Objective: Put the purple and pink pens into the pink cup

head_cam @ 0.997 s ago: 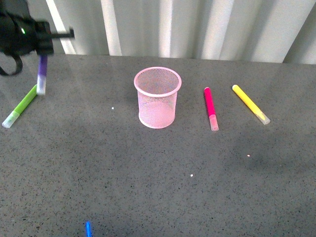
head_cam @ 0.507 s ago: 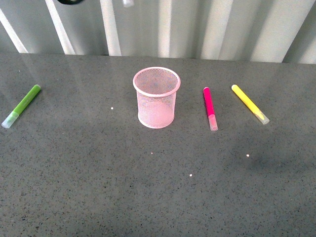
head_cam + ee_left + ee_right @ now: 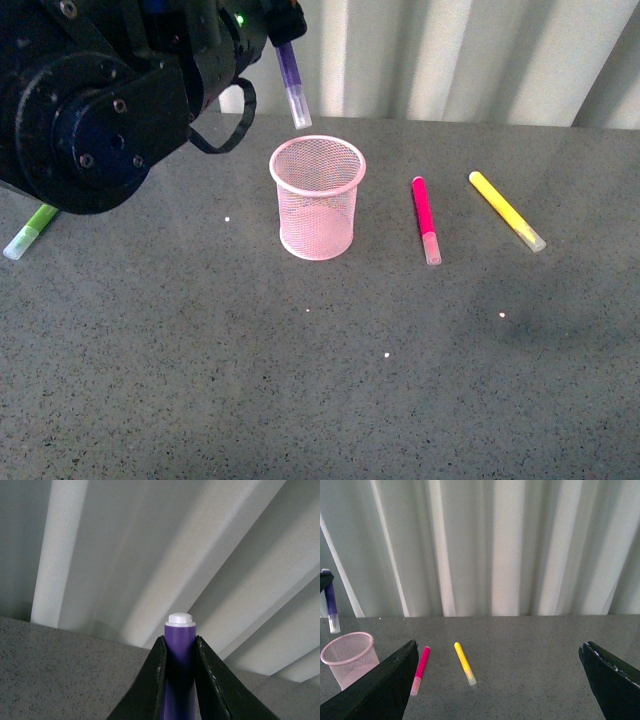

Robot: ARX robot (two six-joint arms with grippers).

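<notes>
Purple pen (image 3: pixel 291 75) with a white end plug and a translucent clear cap hangs cap-down and slightly tilted, pinched by the barrel between the 2 fingers of the left claw (image 3: pixel 180 645). Its cap tip sits just above the far left part of the pink cup's rim, not inside. The pink cup (image 3: pixel 318 215), round wire mesh with a solid rim and base, stands upright near the middle of the grey speckled bench (image 3: pixel 300 380). The magenta-pink pen (image 3: pixel 424 212) lies flat just right of the cup, clear cap toward the camera. A yellow marker (image 3: pixel 505 210) lies further right, apart from the pink pen. The left arm's dark bulk fills the upper left of the front view and covers part of a lime-green marker (image 3: pixel 30 232) lying far left. The right claw (image 3: pixel 498 647) is spread wide and holds nothing. A corrugated pale wall (image 3: pixel 450 60) closes the bench's far edge; the near bench is bare.
</notes>
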